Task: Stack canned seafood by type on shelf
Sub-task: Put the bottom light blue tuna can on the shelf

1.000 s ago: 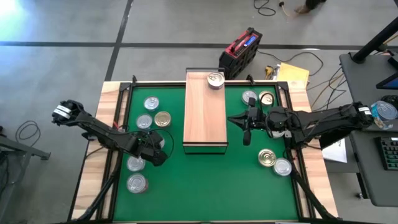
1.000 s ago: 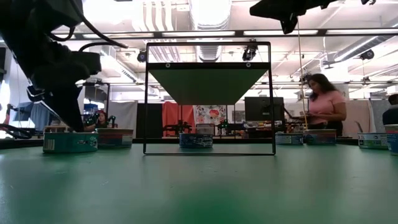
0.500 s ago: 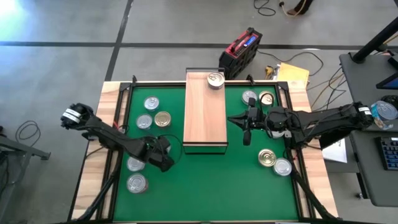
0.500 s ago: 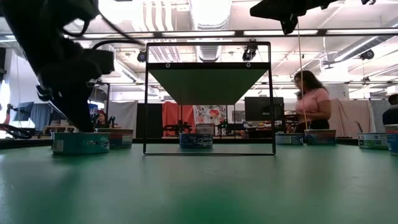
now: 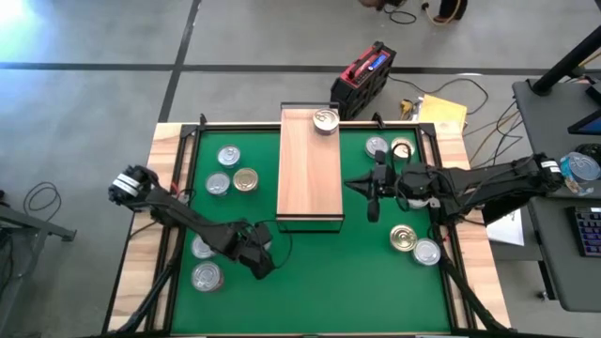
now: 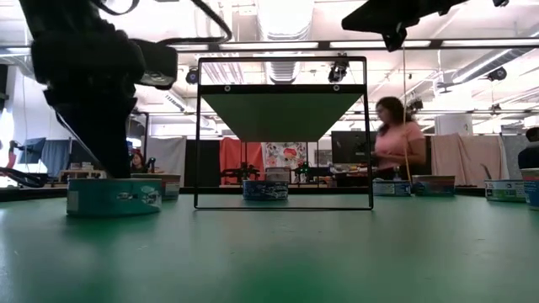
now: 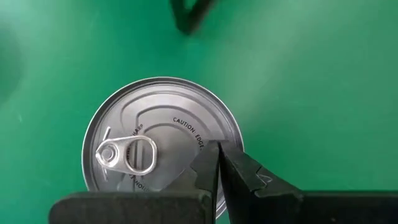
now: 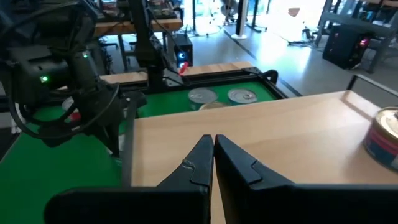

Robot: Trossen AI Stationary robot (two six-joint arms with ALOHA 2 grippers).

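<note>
My left gripper (image 7: 217, 148) is shut, with its tips on a silver-lidded tin (image 7: 149, 140) that stands flat on the green mat (image 5: 319, 272) off the shelf's near left corner. In the low view the tin (image 6: 114, 196) sits under the gripper (image 6: 108, 147); in the high view the gripper (image 5: 260, 260) hides it. The light-wood shelf (image 5: 310, 169) carries one tin (image 5: 326, 119) at its far end. My right gripper (image 5: 374, 192) is shut and hovers in the air right of the shelf, touching nothing. Other tins lie on the mat left (image 5: 228, 156) and right (image 5: 404, 238) of the shelf. My left gripper presses its shut fingers (image 7: 208, 163) down on the tin's lid (image 7: 186, 134), between the lid's centre and its rim, beside the pull tab (image 7: 124, 152). The fingers come from above, pointing down. The tin rests flat on the mat.
Two tins (image 5: 203, 247) (image 5: 207, 276) lie close to the left arm. Silver and gold tins (image 5: 377, 147) (image 5: 402, 148) sit near the far right corner. The mat's wooden border (image 5: 169, 188) rings the work area. A person (image 6: 396, 143) walks in the room behind.
My left gripper, still shut, has moved toward the table's right and near edges, and the silver tin under its tips has slid along the mat with it, staying flat. A person in the room behind has walked leftward in the low view.
</note>
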